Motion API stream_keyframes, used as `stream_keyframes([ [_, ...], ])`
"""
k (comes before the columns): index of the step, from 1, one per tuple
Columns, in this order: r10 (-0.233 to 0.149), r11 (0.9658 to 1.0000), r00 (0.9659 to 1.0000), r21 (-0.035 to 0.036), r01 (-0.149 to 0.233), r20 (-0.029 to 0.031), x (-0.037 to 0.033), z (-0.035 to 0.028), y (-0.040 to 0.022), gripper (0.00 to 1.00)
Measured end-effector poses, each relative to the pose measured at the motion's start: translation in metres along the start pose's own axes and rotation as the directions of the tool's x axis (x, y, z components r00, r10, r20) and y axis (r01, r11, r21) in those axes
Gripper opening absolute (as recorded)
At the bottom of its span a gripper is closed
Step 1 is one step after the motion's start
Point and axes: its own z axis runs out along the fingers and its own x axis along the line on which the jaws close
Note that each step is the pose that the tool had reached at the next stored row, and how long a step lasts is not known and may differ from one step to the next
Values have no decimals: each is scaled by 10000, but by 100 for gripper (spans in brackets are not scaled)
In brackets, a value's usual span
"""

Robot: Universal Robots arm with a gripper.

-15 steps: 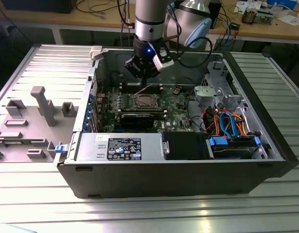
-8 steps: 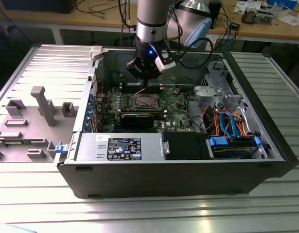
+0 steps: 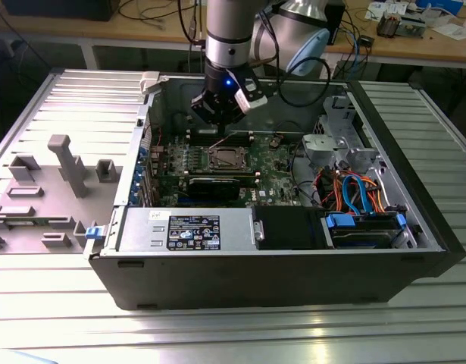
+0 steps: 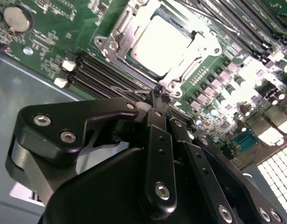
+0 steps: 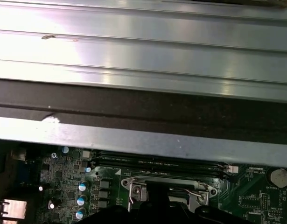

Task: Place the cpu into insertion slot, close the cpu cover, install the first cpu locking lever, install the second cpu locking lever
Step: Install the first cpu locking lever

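The cpu (image 4: 162, 39) lies flat in the insertion slot (image 3: 226, 158), its silver top bright in the second wrist view. The cpu cover (image 4: 116, 29), a silver frame, lies down around it. My gripper (image 4: 158, 91) hangs above the socket's edge beside the long black memory slots, fingertips pressed together. A thin wire lever (image 4: 127, 89) runs right by the tips; I cannot tell if they touch it. In the exterior view the gripper (image 3: 216, 120) is just beyond the socket inside the open case. The socket's metal frame (image 5: 134, 189) also shows in the first wrist view.
The open computer case (image 3: 126, 227) lies on a ribbed metal table (image 3: 414, 318). A black graphics card (image 3: 214, 186) sits in front of the socket. Orange and blue cables (image 3: 354, 189) and drive bays fill the exterior view's right. A grey tray with raised holders lies at its left.
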Motion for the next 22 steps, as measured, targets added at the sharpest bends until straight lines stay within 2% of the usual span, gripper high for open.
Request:
stream_keyframes([
  [11, 1, 10000, 10000, -1, -1, 0, 13, 8, 1, 11],
  [22, 42, 10000, 10000, -22, -42, 3, 16, 82, 43, 11],
])
